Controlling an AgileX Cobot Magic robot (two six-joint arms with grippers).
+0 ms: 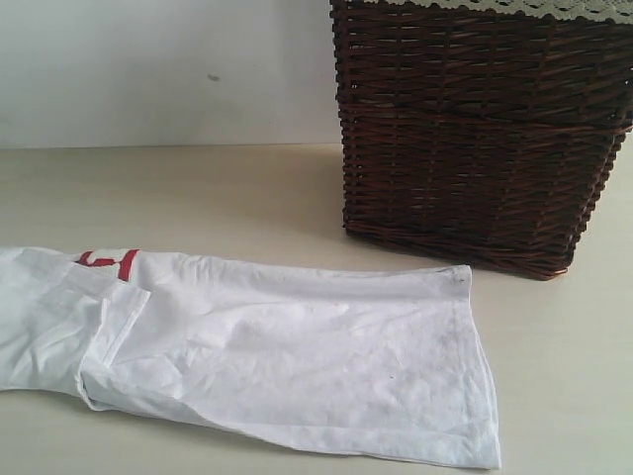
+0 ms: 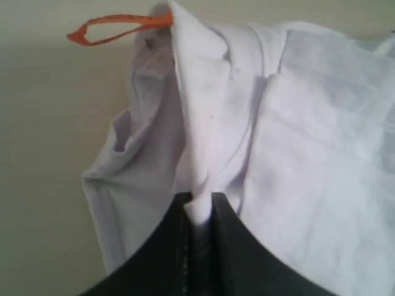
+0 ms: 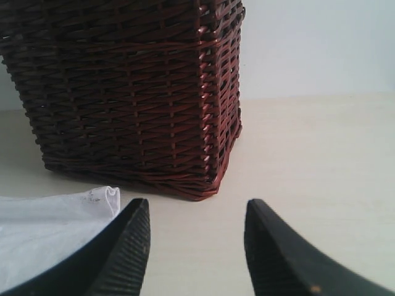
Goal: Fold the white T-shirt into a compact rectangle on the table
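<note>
The white T-shirt lies as a long folded strip on the table, its hem end toward the right and red lettering showing near the left. Neither gripper shows in the exterior view. In the left wrist view my left gripper is shut on a pinched fold of the T-shirt, with an orange tag sticking out at the cloth's edge. My right gripper stands open above bare table, nothing between its fingers; a corner of the T-shirt lies beside one finger.
A dark wicker basket with a lace-edged liner stands at the back right, close behind the shirt's hem end. It fills much of the right wrist view as the basket. A pale wall rises behind the table.
</note>
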